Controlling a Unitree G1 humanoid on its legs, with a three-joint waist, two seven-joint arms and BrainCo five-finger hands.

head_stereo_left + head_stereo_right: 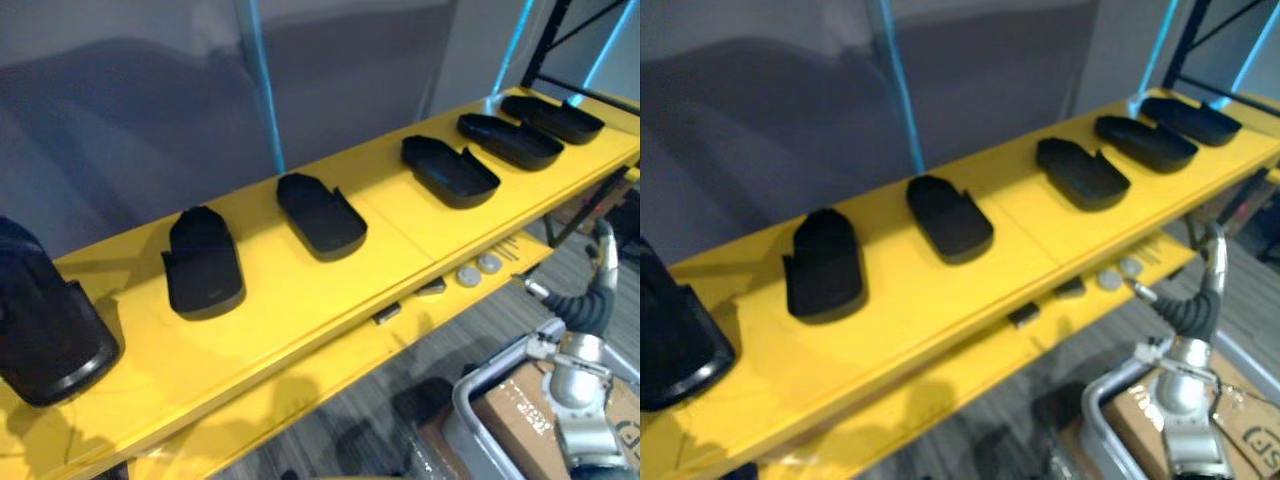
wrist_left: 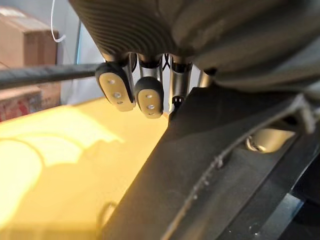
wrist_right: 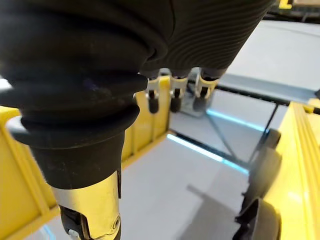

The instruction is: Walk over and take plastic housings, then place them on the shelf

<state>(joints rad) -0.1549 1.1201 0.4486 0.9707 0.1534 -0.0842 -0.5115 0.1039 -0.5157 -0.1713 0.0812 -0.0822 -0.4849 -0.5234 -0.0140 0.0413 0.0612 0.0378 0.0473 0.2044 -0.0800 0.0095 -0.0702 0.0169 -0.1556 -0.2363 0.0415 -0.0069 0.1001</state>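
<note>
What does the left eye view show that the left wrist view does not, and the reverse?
Left eye view: five other black housings in a row along the yellow shelf, and the right hand low beside it. Left wrist view: the fingers of the left hand, curled at the edge of the held housing. Both: that housing on the shelf.

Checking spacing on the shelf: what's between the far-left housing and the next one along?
Only bare yellow shelf lies between the far-left housing and the next housing, as the left eye view shows.
</note>
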